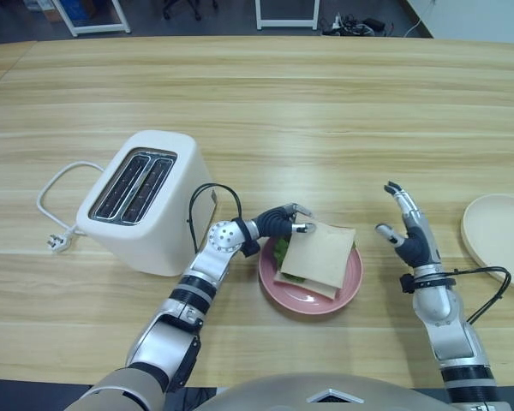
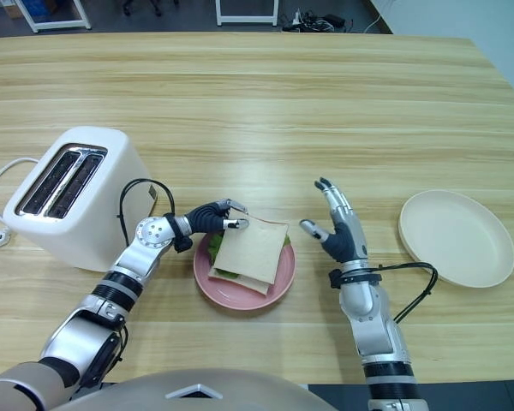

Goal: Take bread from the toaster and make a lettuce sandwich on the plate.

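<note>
Table (image 1: 325,111). Pink plate (image 1: 343,295), centre: bread slice (image 1: 319,257) lying over lettuce (image 1: 281,250). Toaster (image 1: 141,201) at its 9 o'clock. Left hand (image 1: 283,221): fingers curled, tips touching the slice's 10 o'clock corner. Right hand (image 1: 411,235), 3 o'clock: fingers spread, holding nothing. Cream plate (image 1: 497,235) beyond.

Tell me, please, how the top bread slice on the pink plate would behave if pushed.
The top slice probably slides easily, resting loose on lettuce. It looks thin and light, so it likely bends if lifted by one corner.
</note>
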`<move>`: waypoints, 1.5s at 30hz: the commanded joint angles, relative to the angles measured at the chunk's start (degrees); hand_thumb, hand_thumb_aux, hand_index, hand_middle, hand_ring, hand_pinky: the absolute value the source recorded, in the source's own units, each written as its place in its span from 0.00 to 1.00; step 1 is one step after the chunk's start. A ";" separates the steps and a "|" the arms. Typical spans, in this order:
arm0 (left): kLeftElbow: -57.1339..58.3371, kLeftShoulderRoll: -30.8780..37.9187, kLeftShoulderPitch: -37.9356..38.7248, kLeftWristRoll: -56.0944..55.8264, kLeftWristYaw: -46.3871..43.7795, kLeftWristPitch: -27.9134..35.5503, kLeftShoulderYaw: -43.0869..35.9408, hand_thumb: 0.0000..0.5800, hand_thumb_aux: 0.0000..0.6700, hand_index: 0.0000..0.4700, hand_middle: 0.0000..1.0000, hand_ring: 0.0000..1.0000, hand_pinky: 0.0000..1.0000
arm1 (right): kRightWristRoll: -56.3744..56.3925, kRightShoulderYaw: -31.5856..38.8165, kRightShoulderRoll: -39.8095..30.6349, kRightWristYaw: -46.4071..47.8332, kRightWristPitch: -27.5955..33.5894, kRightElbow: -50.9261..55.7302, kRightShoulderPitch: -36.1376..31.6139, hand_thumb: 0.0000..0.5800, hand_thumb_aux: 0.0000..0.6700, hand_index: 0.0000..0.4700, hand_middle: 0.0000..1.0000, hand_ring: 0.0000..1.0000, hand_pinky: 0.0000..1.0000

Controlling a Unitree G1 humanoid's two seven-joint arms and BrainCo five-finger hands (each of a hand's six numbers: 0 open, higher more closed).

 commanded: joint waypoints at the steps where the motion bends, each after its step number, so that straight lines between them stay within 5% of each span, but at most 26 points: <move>1: 2.24 1.02 1.13 3.21 -0.24 0.93 -0.97 1.00 1.00 1.00 1.00 1.00 1.00 | -19.89 5.79 -5.73 -6.91 -5.44 -7.99 3.79 0.00 0.00 0.00 0.00 0.00 0.00; 12: 2.10 1.14 1.19 3.75 0.36 0.47 -0.16 1.00 1.00 1.00 1.00 1.00 1.00 | -40.79 16.15 -13.07 -14.56 -4.82 -4.79 6.44 0.00 0.00 0.00 0.00 0.00 0.00; 21: 0.03 1.36 2.31 4.29 0.90 -0.49 0.67 1.00 1.00 1.00 1.00 1.00 1.00 | -34.74 23.67 -13.20 5.25 0.70 10.34 5.83 0.00 0.00 0.00 0.00 0.00 0.00; 22: 0.16 1.39 2.31 4.52 1.07 -1.79 0.65 1.00 0.94 0.94 1.00 1.00 1.00 | -33.74 24.00 -13.32 6.14 1.07 10.38 6.03 0.00 0.00 0.00 0.00 0.00 0.00; 23: 0.41 1.31 2.35 4.96 2.08 -3.44 0.78 0.87 0.64 0.64 0.27 0.27 0.27 | -33.34 24.29 -13.65 6.93 1.54 10.27 5.94 0.00 0.00 0.00 0.00 0.00 0.00; 24: 0.60 1.25 2.25 6.60 4.92 -4.91 0.82 0.16 0.08 0.08 0.00 0.00 0.00 | -32.92 24.50 -14.00 7.59 1.96 10.31 5.73 0.00 0.00 0.00 0.00 0.00 0.00; 25: 0.48 0.89 2.11 8.52 9.17 -7.82 1.23 0.00 0.00 0.00 0.00 0.00 0.00 | -32.82 24.82 -14.47 8.30 2.34 10.53 5.50 0.00 0.00 0.00 0.00 0.00 0.00; 31: -8.99 -1.19 1.64 26.05 44.48 -14.22 6.77 0.00 0.00 0.00 0.00 0.00 0.00 | -33.70 25.61 -17.01 9.04 5.67 13.67 5.50 0.00 0.00 0.00 0.00 0.00 0.00; 39: -23.33 -1.20 10.47 24.41 53.40 -19.51 14.26 0.00 0.00 0.00 0.00 0.00 0.00 | -32.70 25.99 -19.33 6.97 7.36 14.87 4.41 0.00 0.00 0.00 0.00 0.00 0.00; 45: -25.64 -3.29 19.00 14.42 46.36 -16.78 12.54 0.00 0.00 0.00 0.00 0.00 0.00 | -31.21 23.35 -19.40 -1.75 7.11 13.35 1.79 0.00 0.00 0.00 0.00 0.00 0.00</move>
